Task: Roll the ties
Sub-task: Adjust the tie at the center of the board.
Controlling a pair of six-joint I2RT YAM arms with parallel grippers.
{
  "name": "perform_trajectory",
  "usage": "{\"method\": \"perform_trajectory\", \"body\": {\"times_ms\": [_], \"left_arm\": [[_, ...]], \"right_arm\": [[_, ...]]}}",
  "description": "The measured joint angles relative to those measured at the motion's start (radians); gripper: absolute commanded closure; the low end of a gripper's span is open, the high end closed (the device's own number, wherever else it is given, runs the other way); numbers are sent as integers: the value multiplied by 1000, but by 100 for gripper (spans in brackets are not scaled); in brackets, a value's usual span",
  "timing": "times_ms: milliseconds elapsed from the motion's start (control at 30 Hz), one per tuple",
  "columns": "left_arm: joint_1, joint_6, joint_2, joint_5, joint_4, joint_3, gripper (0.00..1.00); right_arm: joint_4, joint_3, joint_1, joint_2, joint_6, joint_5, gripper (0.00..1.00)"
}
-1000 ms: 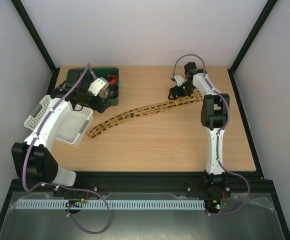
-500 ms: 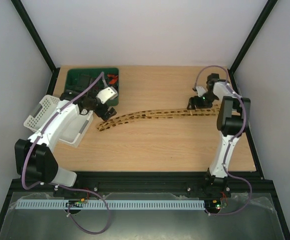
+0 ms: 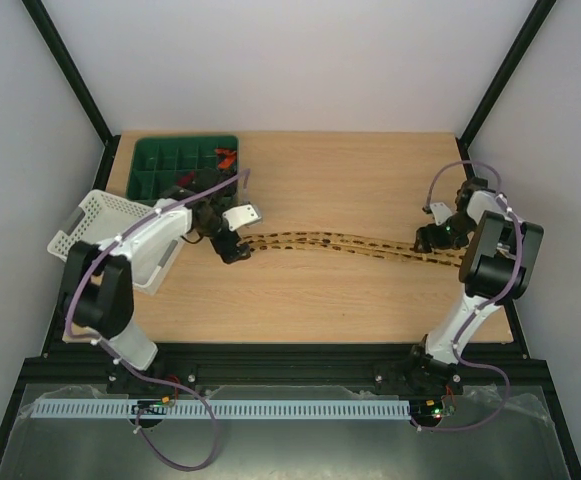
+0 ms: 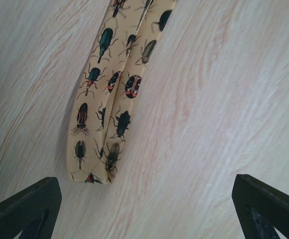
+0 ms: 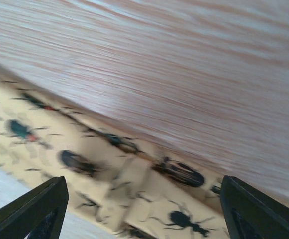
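One tie [image 3: 350, 243], folded double, lay along the wooden table [image 3: 320, 180] left to right, its folded end by my left gripper [image 3: 234, 250], the other by the right gripper [image 3: 424, 243]. Both jaws, I saw, stood apart, holding nothing. White walls [image 3: 270, 60] enclosed the table. A second before it curved diagonally.

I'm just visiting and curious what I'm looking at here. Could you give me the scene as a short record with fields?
Tie: tan, beetle print, stretched flat across the table, not yet rolled
Left end effector: open, over the tie's left end
Right end effector: open, over the tie near its right end
Tray: green, far left corner
Basket: white, left edge
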Motion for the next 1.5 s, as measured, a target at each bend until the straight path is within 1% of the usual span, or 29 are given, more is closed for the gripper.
{"method": "perform_trajectory", "body": {"times_ms": [67, 167, 267, 367, 467, 567, 667, 833, 900, 1033, 1133, 1167, 1333, 1500], "left_arm": [[0, 21, 61, -9, 1, 24, 8], [0, 55, 154, -26, 5, 77, 15], [0, 77, 223, -44, 13, 121, 22], [0, 87, 280, -63, 16, 159, 25], [3, 85, 322, -74, 18, 174, 27], [10, 77, 344, -72, 17, 176, 30], [23, 70, 354, -69, 17, 176, 32], [43, 47, 378, -65, 20, 182, 45], [50, 40, 389, -59, 24, 187, 52], [57, 46, 390, -46, 32, 189, 70], [59, 64, 386, -37, 35, 188, 80], [59, 76, 379, -32, 37, 185, 82], [63, 132, 278, 0, 49, 135, 83], [63, 230, 126, 21, 95, 21, 84]], "right_arm": [[-17, 2, 11, -17, -39, -41, 17], [-39, 3, 50, -64, -97, -104, 20], [-60, 8, 125, -117, -140, -170, 21], [-69, 19, 218, -134, -161, -233, 22], [-68, 21, 320, -128, -159, -267, 25], [-66, 40, 410, -95, -134, -289, 27], [-62, 92, 474, -26, -94, -312, 27], [-60, 171, 529, 85, -39, -340, 30], [-64, 188, 542, 116, -31, -348, 32], [-87, 195, 558, 148, -31, -364, 40], [-117, 195, 564, 148, -50, -383, 49], [-127, 195, 564, 148, -58, -388, 53], [-164, 180, 564, 139, -103, -404, 62], [-188, 150, 564, 103, -143, -414, 66]]}}
